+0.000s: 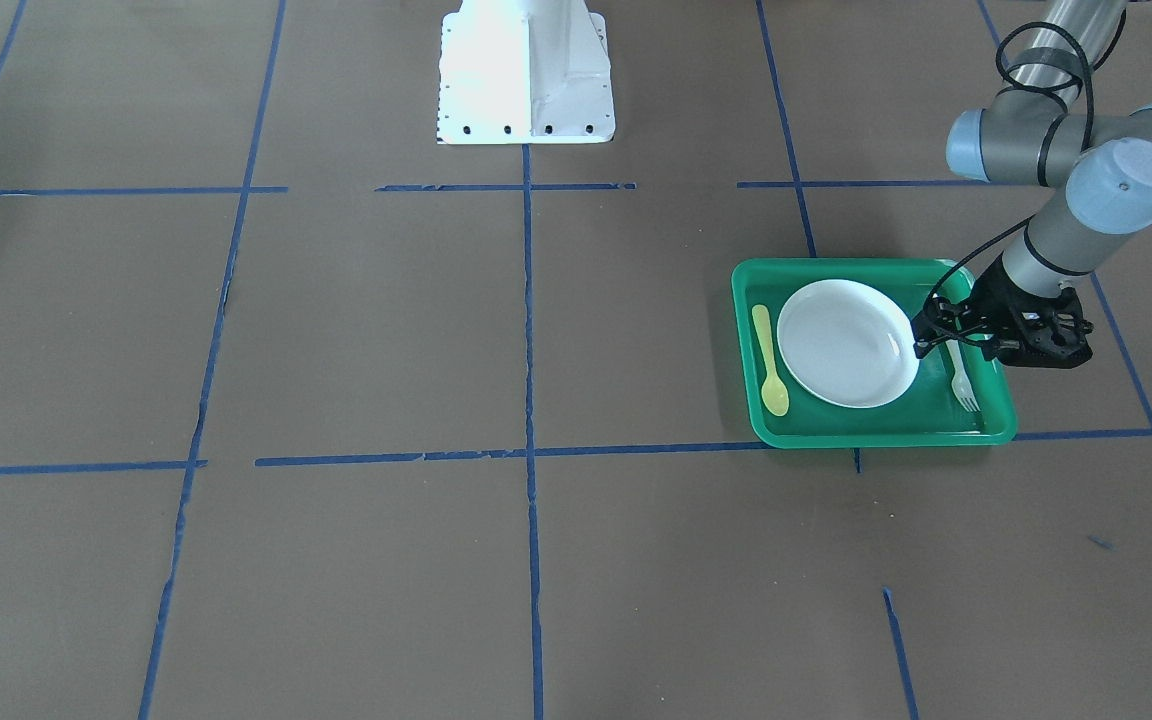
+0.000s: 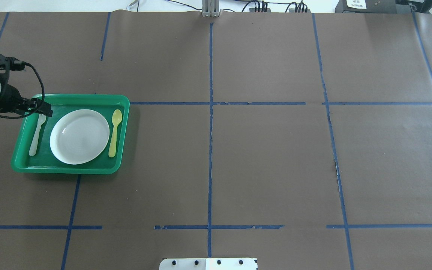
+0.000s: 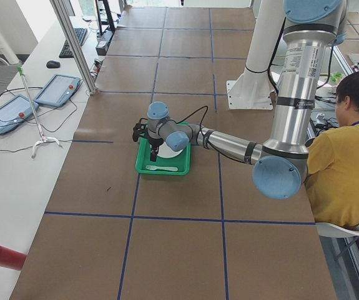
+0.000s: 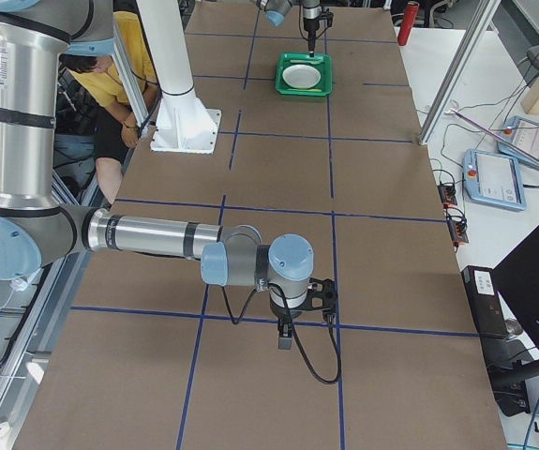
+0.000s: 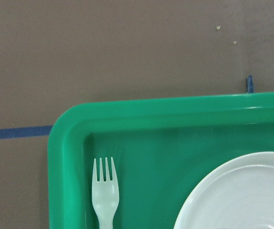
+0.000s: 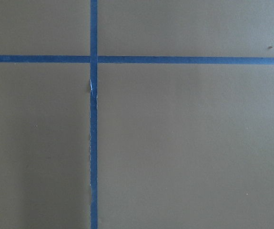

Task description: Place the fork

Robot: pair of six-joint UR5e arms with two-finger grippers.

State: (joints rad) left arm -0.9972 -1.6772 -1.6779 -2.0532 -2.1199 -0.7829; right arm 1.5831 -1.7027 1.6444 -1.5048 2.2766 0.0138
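Note:
The pale whitish-green fork (image 1: 962,382) lies flat in the green tray (image 1: 876,438), beside the white plate (image 1: 846,342), with its tines pointing away from the robot. It also shows in the overhead view (image 2: 36,135) and in the left wrist view (image 5: 105,191). My left gripper (image 1: 946,338) hovers above the fork, apart from it, and looks open and empty. It also shows in the overhead view (image 2: 44,110). My right gripper (image 4: 285,339) hangs over bare table far from the tray; I cannot tell whether it is open or shut.
A yellow spoon (image 2: 114,127) lies in the tray (image 2: 62,169) on the other side of the plate (image 2: 79,136). The robot's white base (image 1: 526,70) stands at mid-table. A person in yellow (image 3: 344,162) sits behind the robot. Blue tape lines cross the brown table.

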